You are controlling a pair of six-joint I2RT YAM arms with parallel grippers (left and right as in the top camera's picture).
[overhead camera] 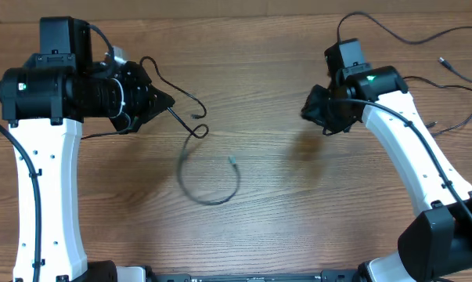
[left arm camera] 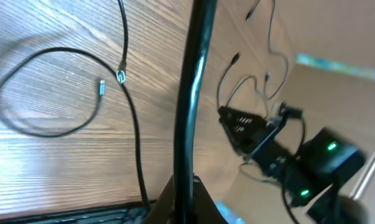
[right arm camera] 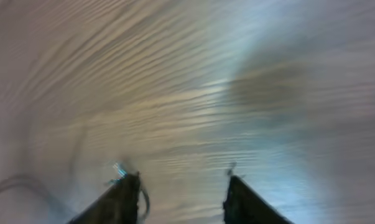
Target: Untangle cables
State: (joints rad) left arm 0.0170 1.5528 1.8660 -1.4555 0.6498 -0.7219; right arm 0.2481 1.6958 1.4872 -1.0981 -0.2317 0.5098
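Right claw [right arm camera: 184, 179] agape, wrist view only.

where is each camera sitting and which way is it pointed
overhead: fixed above the table, facing straight down; shows left arm, right arm, left hand, right hand.
left wrist: on the left arm, facing low across the table toward the right arm; its fingers pinch a black cable close to the lens.
right wrist: on the right arm, facing down at blurred wood; its two fingers stand apart.
shared: overhead and left wrist both see the looped cable.
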